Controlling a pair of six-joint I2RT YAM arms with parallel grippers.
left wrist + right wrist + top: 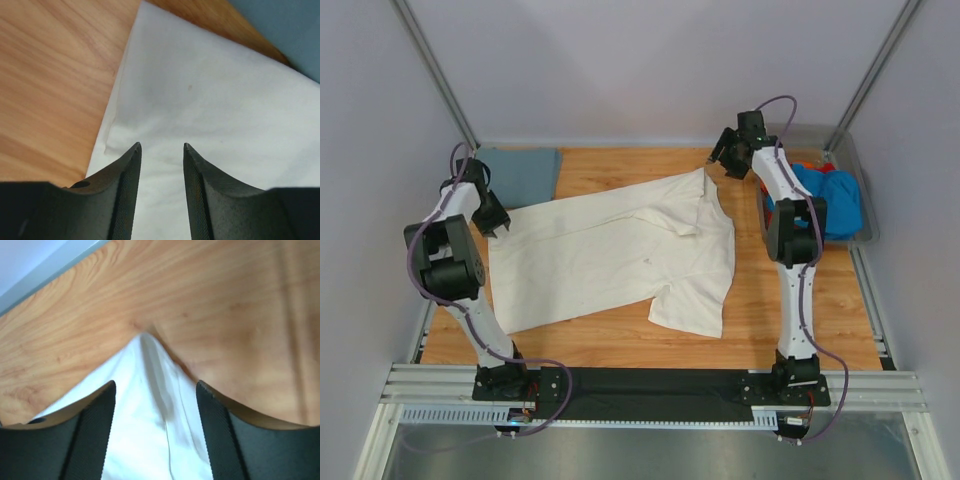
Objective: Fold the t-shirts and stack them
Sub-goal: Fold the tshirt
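Top view: the cream-white t-shirt (610,255) lies spread and slightly askew in the middle of the surface (620,345). You are at the folding step, with the far side folded in. The left tool (492,222) is at its left edge, the right tool (725,155) at its far right corner. The blue t-shirt (835,200) waits in the bin (868,228) at the right.

Left wrist view: jaws part open, empty, over cloth. The grey-blue t-shirt (285,25) lies just beside and may snag.

Right wrist view: jaws wide, empty, straddling the corner.

Next, you likely need both tools pinching edges.
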